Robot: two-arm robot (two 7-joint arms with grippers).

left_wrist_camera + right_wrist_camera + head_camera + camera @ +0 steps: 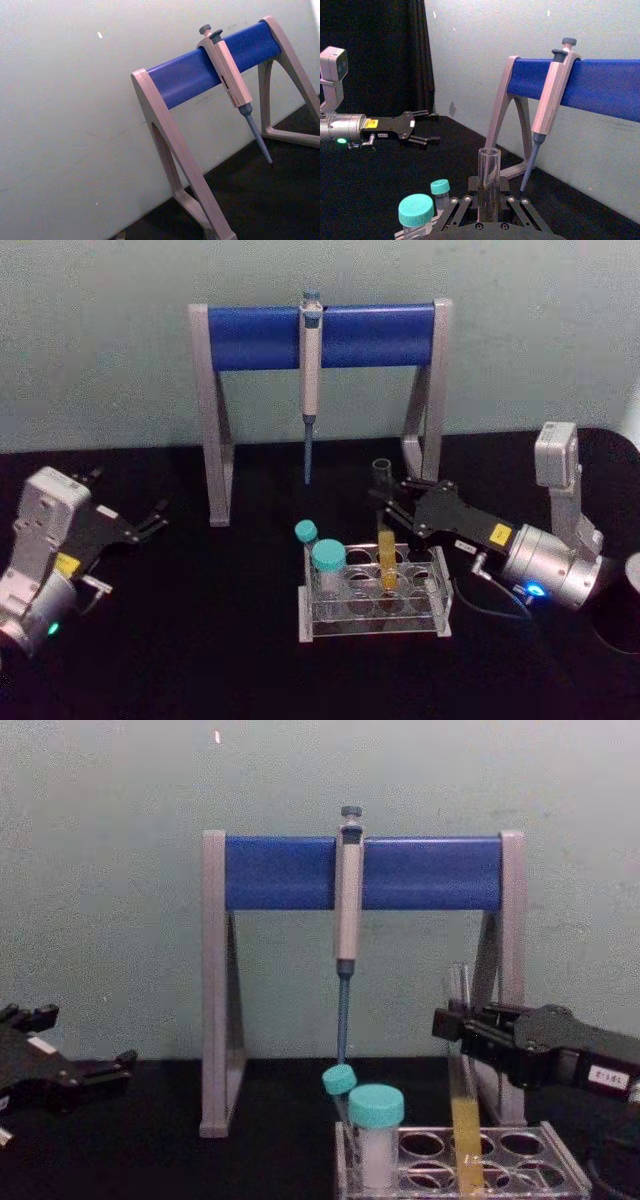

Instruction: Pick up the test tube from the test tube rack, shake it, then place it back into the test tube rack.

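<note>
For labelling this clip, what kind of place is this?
Most likely a laboratory bench: a pipette hangs on a blue-barred stand, and a test tube of yellow liquid stands in a clear rack.

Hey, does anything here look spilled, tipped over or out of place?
Nothing stands out. The long clear glass test tube with yellow-orange liquid stands upright in the low clear plastic rack, no spill showing, with the right pincer closed on its upper part. The left pincer sits open, off to the left.
</note>
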